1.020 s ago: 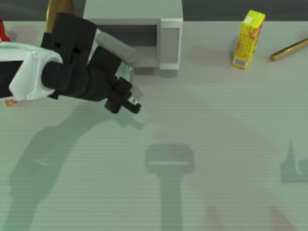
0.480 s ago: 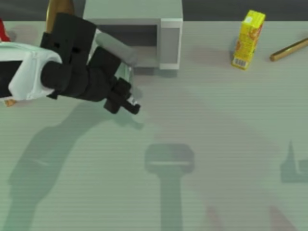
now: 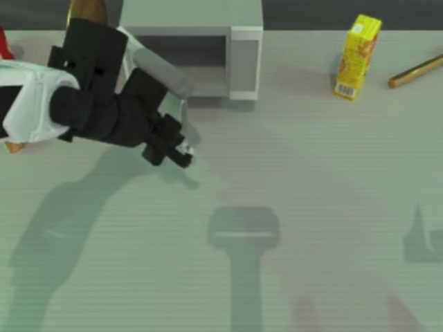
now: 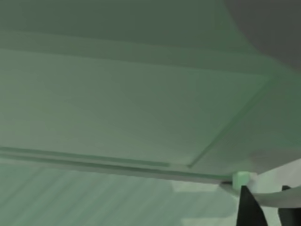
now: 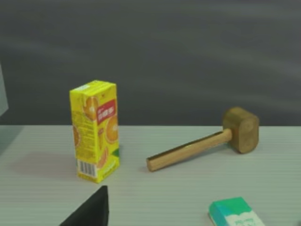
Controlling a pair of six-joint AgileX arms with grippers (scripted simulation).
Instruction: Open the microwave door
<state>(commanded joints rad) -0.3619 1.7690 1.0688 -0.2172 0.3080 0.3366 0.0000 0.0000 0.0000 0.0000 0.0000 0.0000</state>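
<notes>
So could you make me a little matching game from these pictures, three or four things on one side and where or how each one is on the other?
Things:
1. microwave door
2. juice carton
3. wooden mallet
4. left pincer

States:
A. lying flat on the table
B. standing upright, right of the microwave
C. swung partly open
D. at the door's free edge

Pairs: 1-C, 2-B, 3-A, 4-D
</notes>
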